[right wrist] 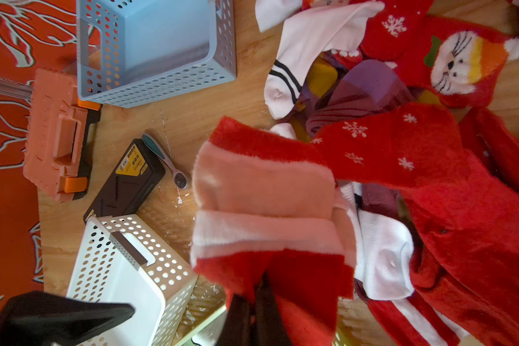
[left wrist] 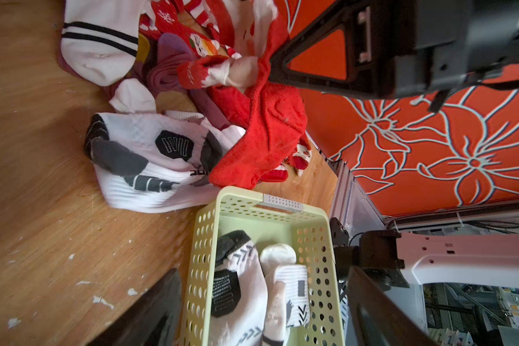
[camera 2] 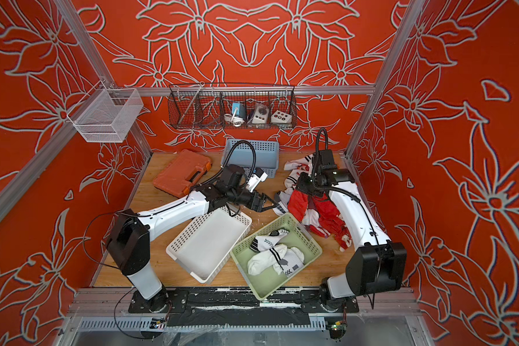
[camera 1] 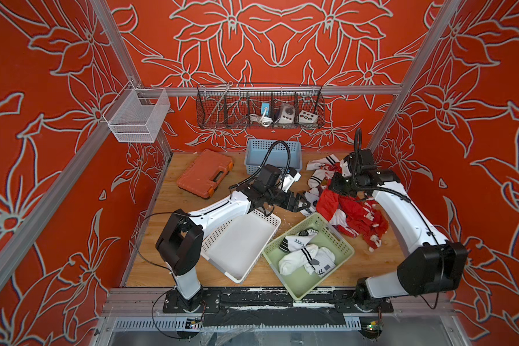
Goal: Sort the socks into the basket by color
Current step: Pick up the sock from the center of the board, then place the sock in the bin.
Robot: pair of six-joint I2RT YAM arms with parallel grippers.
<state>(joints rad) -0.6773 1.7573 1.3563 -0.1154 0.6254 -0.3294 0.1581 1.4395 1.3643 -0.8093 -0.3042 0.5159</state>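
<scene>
A heap of socks (camera 1: 351, 212) in red, white and purple lies on the right of the wooden table. My right gripper (right wrist: 256, 302) is shut on a red sock with a white band (right wrist: 267, 209) and holds it lifted over the heap's left edge (camera 1: 327, 203). My left gripper (camera 1: 307, 203) stands open and empty beside a white sock with grey marks (left wrist: 150, 167), just beyond the green basket (camera 1: 339, 236). That basket holds white socks (camera 1: 306, 257). A purple sock (right wrist: 369, 87) shows inside the heap.
A white basket (camera 1: 240, 239) sits left of the green one, under my left forearm. A blue basket (camera 1: 271, 146) stands at the back, an orange tool case (camera 1: 204, 173) at back left. A black case (right wrist: 126, 176) and a ratchet (right wrist: 168, 161) lie between them.
</scene>
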